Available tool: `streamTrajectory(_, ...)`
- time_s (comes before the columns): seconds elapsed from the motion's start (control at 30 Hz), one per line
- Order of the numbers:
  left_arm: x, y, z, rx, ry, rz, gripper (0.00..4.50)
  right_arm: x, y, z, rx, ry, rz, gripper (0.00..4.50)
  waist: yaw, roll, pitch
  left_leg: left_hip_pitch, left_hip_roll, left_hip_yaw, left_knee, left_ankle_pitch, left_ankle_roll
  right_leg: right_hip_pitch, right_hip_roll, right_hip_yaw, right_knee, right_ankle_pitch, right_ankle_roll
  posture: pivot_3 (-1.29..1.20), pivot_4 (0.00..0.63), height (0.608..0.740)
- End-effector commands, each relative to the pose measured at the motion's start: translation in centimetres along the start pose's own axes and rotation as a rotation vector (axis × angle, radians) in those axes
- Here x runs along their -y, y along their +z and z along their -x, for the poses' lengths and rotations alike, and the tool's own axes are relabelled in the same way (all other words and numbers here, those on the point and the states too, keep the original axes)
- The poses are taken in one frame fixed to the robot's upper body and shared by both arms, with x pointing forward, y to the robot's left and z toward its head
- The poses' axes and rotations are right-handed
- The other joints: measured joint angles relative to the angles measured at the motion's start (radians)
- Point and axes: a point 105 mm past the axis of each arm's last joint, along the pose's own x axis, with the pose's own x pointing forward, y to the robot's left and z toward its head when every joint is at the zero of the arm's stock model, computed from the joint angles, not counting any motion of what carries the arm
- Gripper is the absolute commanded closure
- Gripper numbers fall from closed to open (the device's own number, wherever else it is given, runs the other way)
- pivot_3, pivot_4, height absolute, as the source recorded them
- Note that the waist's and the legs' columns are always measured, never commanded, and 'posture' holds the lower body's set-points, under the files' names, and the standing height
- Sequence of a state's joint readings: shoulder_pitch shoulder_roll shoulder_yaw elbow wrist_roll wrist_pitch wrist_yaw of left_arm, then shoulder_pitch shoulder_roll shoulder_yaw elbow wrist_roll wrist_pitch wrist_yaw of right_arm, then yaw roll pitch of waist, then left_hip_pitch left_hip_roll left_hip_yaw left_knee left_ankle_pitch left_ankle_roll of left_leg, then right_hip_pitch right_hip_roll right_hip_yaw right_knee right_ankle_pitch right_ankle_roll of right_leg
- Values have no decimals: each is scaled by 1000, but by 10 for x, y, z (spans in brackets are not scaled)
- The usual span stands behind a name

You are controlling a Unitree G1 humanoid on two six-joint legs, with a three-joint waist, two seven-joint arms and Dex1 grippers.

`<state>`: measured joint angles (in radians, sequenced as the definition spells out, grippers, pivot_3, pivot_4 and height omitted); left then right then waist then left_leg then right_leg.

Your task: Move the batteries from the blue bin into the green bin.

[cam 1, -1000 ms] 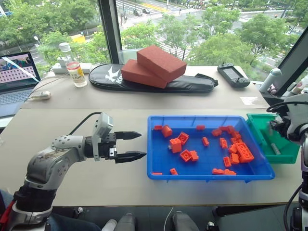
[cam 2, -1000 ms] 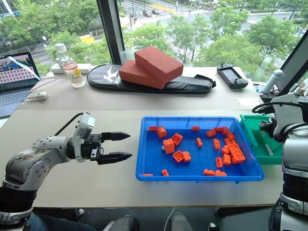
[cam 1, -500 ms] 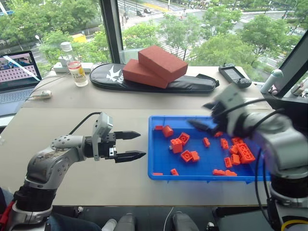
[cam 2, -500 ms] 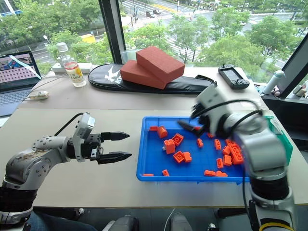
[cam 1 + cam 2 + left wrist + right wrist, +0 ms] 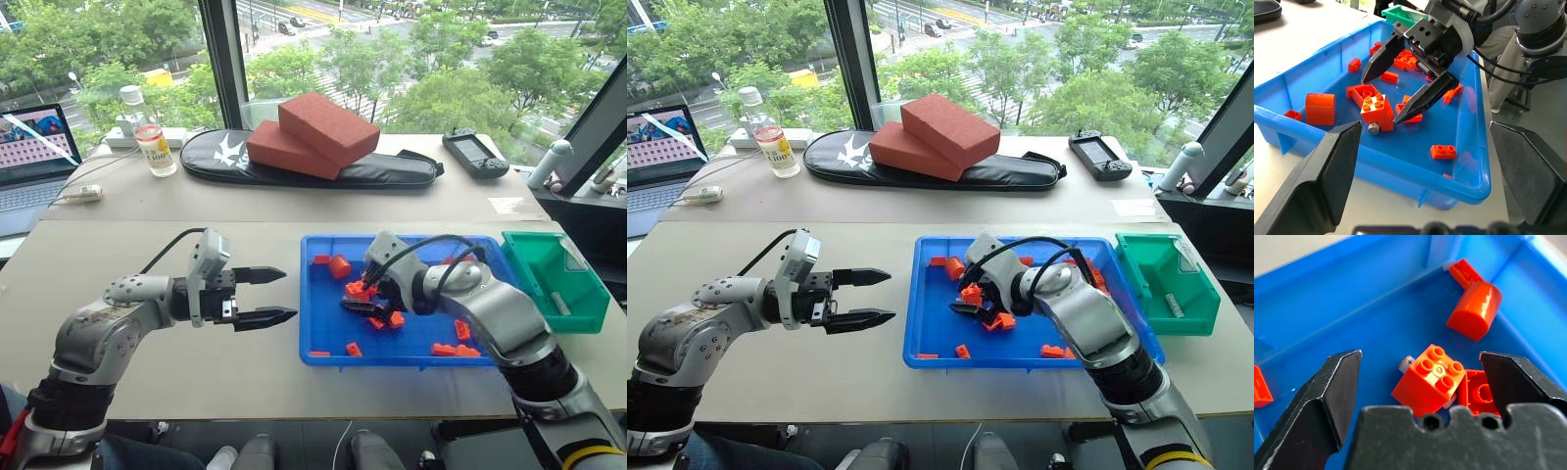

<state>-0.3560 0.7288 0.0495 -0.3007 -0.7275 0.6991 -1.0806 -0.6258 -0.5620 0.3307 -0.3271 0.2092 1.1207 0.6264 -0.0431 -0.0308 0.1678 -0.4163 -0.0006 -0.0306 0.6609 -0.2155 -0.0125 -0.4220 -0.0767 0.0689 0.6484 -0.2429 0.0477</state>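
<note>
The right gripper (image 5: 1398,83) is hanging wide open over a battery (image 5: 1406,363) in the blue bin (image 5: 323,348), half hiding under an orange brick (image 5: 1428,379) just below it.

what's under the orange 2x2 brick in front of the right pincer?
A battery: its silvery end pokes out from beneath the orange 2x2 brick in the blue bin. The brick covers the rest of it.
</note>
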Motion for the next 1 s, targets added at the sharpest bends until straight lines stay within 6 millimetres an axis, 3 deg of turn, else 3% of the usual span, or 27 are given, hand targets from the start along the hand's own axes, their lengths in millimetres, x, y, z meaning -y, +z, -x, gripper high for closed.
streamTrajectory(0.03,4,8,2,7,-7,-42,0,8,4,4,20,-48,-18,12,0,0,0,0,0,0,0,0,0,0,0,0,0,0,0,0,150,740)
streamTrajectory(0.27,5,7,3,4,-8,-39,0,6,1,4,22,-39,-37,12,-1,0,0,0,0,0,0,0,0,0,0,0,0,0,0,0,150,740)
streamTrajectory(0.37,5,7,3,3,-9,-38,0,3,2,4,27,-23,-36,608,-1,0,0,0,0,0,0,0,0,0,0,0,0,0,0,0,150,740)
streamTrajectory(0.6,5,7,3,3,-11,-38,0,1,6,4,45,-21,-31,2938,-1,0,0,0,0,0,0,0,0,0,0,0,0,0,0,0,150,740)
streamTrajectory(0.8,5,7,3,2,-13,-36,0,11,28,24,133,-71,-27,2938,-1,0,0,0,0,0,0,0,0,0,0,0,0,0,0,0,150,740)
streamTrajectory(1.0,5,6,3,1,-16,-34,0,36,44,78,237,-169,-36,2938,2,0,0,0,0,0,0,0,0,0,0,0,0,0,0,0,150,740)
